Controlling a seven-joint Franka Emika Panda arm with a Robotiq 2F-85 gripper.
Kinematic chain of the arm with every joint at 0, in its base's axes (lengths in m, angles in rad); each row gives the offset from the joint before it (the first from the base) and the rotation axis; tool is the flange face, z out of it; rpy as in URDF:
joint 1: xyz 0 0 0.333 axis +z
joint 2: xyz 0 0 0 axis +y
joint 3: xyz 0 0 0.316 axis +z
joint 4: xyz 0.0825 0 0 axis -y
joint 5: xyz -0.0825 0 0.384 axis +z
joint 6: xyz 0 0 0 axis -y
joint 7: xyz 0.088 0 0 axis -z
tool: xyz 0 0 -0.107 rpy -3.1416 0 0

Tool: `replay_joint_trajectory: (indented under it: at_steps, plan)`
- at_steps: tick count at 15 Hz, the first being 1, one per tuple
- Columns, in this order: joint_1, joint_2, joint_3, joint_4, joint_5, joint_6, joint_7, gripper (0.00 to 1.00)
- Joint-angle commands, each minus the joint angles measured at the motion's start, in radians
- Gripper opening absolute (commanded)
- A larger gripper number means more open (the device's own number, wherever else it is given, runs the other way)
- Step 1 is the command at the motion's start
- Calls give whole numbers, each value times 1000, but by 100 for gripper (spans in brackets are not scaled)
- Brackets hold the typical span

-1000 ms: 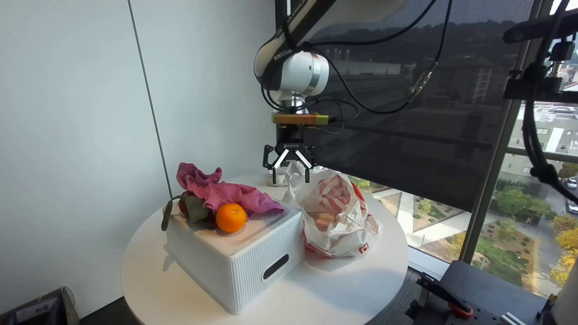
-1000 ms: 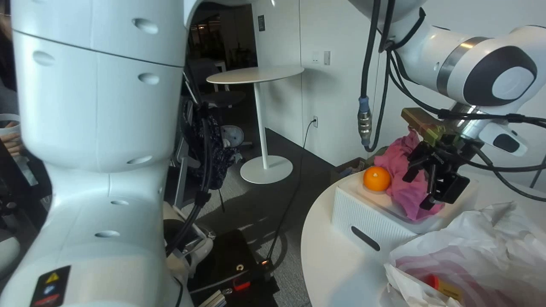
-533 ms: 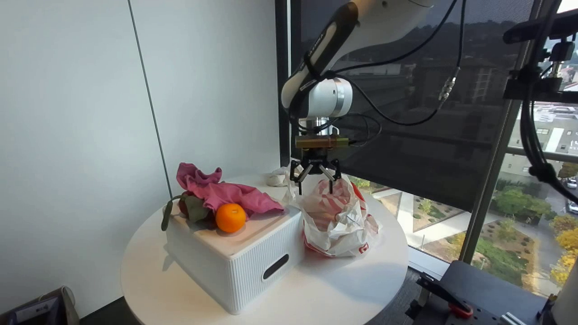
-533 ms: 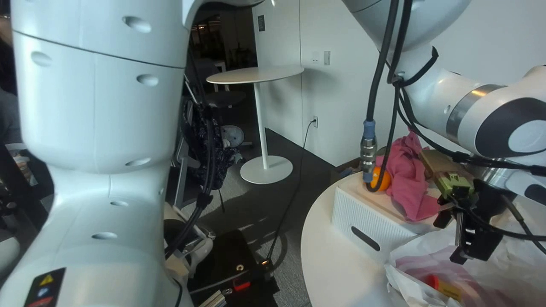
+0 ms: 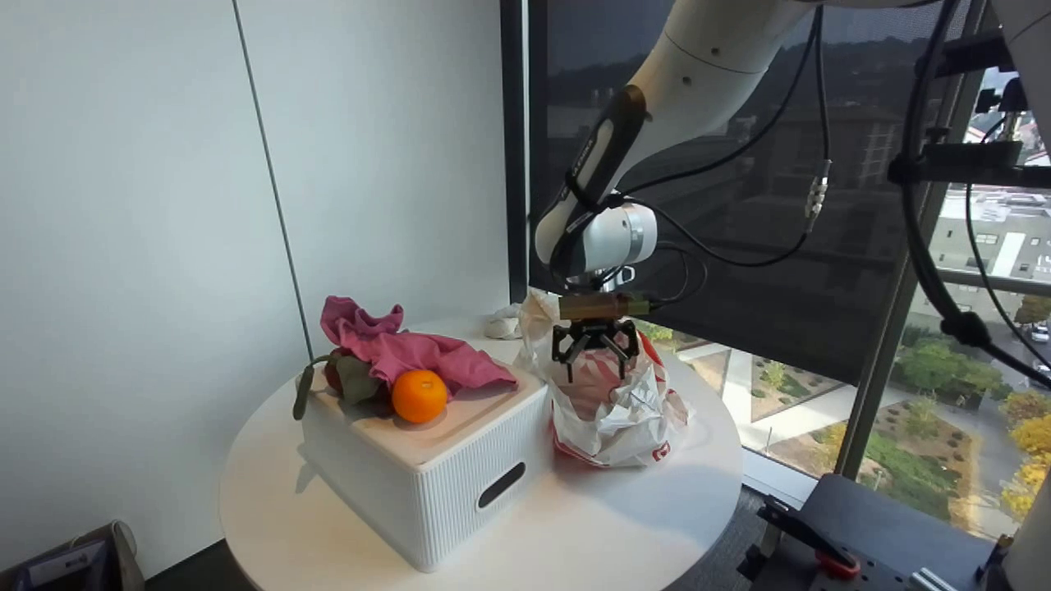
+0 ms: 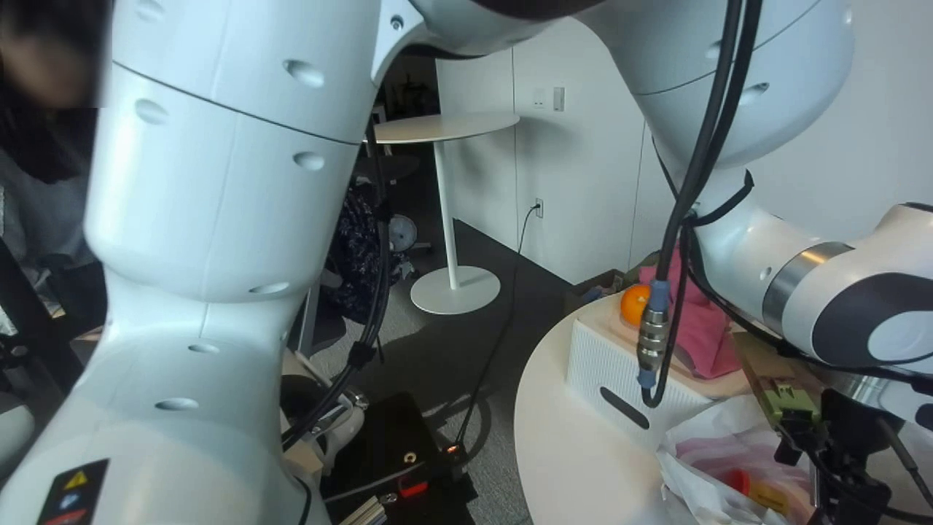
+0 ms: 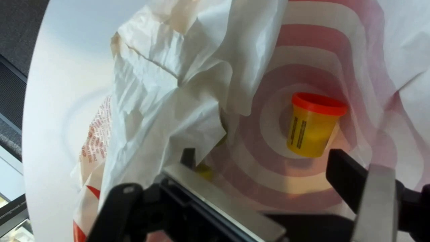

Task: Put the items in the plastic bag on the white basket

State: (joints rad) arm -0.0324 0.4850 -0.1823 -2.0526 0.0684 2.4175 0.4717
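Wrist view, from its left edge: smooth white worktop (image 7: 47,111) with a curved rim, then the bag (image 7: 151,141), thin, white and sharply creased, with red rings showing on its wall toward the right. In an exterior view, left to right, come a dull green thing (image 5: 359,380), a rumpled matte pink cloth (image 5: 423,353), a smooth round orange (image 5: 419,396) and the boxy white basket (image 5: 447,501) beneath all three, finely ribbed and pierced by a long slot; the bag stands just beside it, right of center.

What the green thing is cannot be made out; a dark red lump (image 5: 332,375) at its left is mostly covered. In an exterior view, a metal cable connector (image 6: 652,337) hangs across the orange's right edge. In the wrist view, a small yellow patch (image 7: 204,171) shows by the fingertip at left, too little of it to name.

Right of center there, inside the bag, a yellow tub (image 7: 307,132) lies on its side, tapered, with a bright red lid toward the top of the frame and dark print on its wall. The claw (image 7: 262,158) stands wide along the bottom, its fingertips well apart; the tub shows near the one at right.
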Motion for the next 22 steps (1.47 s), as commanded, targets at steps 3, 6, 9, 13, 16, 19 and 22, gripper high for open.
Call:
replay_joint_trajectory:
  at_steps: [3,6,9,13,16,19,22]
  plan:
    - [22,151,-28,103,-26,98,49,100]
    - [31,196,-37,156,-24,118,53,100]
    - [38,233,-48,202,-26,120,58,100]
    - [55,265,-101,209,-41,114,94,100]
    - [69,257,-150,179,-49,113,130,100]
    - [74,245,-179,159,-55,117,157,100]
    - [68,260,-179,151,-47,128,176,100]
